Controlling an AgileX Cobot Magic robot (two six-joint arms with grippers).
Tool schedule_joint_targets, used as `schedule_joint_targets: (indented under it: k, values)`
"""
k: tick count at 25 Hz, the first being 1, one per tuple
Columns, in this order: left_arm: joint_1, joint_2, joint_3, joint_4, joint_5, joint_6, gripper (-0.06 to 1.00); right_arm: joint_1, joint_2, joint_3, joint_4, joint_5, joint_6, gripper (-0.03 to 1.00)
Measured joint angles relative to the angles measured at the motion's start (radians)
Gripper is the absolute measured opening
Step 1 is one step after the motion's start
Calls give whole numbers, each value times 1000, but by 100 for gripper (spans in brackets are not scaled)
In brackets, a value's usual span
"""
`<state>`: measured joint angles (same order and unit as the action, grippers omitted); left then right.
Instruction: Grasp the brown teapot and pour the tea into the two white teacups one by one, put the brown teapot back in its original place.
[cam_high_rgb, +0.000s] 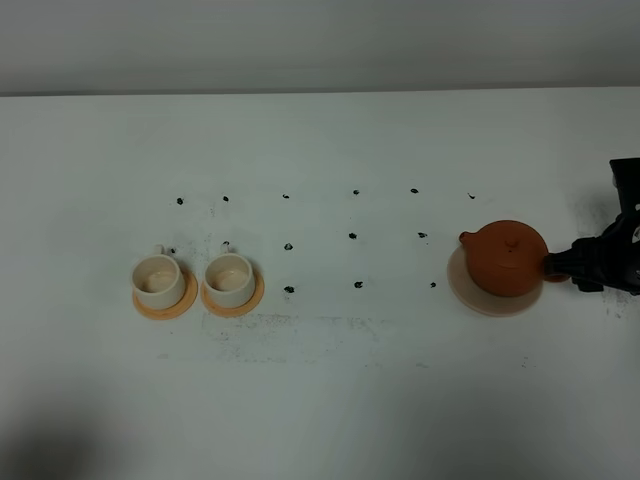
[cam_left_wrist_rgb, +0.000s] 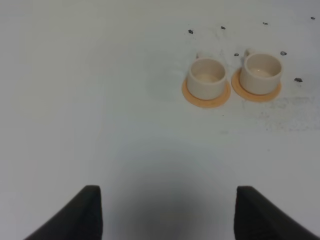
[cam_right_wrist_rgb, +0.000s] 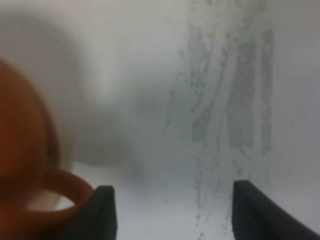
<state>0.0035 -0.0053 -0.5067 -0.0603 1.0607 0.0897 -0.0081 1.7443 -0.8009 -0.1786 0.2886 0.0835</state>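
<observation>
Wide-open right gripper (cam_right_wrist_rgb: 172, 215) is holding nothing, sitting just beside the brown teapot (cam_high_rgb: 505, 257), which is resting on the beige saucer (cam_high_rgb: 462, 285). The loop handle (cam_right_wrist_rgb: 60, 186) is lying against one finger, not between the jaws. Closing now is risking a missed grasp or a shoved pot. The left gripper (cam_left_wrist_rgb: 167, 215) is also gaping wide, well apart from the teapot and the two white teacups (cam_high_rgb: 158, 280) (cam_high_rgb: 229, 278).

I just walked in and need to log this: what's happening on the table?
The right gripper sits beside the handle of the brown teapot, jaws open, not gripping it. The teapot rests on its beige saucer. Two white cups stand on orange saucers at the left. The left gripper hovers open, holding nothing.
</observation>
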Motion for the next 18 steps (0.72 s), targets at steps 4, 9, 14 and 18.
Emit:
schedule_joint_targets:
  k: [4,9,14,18]
  values:
    - [0,0,0,0,0,0,58,4,0,0,-2,-4,-36,52]
    - [0,0,0,0,0,1,58,6,0,0,-2,2,-84,52]
    - [0,0,0,0,0,1,58,13,0,0,-1,11,-123,52]
    - [0,0,0,0,0,1,58,23,-1,0,-1,22,-143,52]
